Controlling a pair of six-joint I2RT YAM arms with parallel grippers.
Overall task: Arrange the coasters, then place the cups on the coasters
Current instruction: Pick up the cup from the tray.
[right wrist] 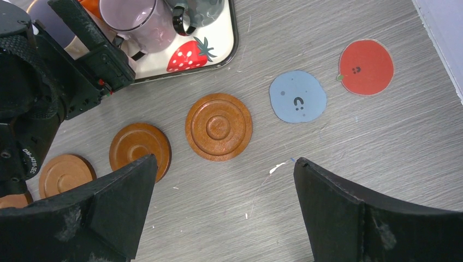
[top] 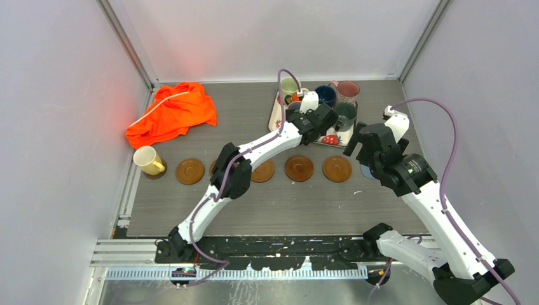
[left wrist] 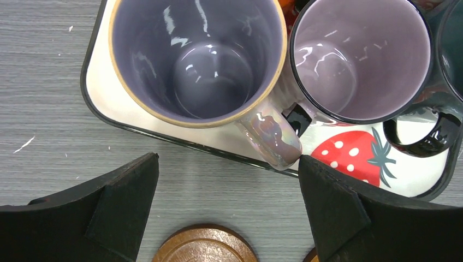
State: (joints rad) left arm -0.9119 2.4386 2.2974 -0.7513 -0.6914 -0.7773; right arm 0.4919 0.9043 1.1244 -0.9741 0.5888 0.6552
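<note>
Left claw (left wrist: pixel 227 159): spread wide, empty, beside lilac mug (left wrist: pixel 199 60) on tray (left wrist: pixel 93 93).
Right claw (right wrist: pixel 225 160): spread wide, empty, above wooden coaster (right wrist: pixel 218 126).

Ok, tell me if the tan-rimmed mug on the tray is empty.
Empty: looking into the mug from the left wrist, its bare glossy bottom shows.

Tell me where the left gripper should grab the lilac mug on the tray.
Probably the handle of the lilac mug: it points over the tray edge toward the open left gripper, so come from that side. The mug stands upright, and a black-rimmed mug crowds it.
</note>
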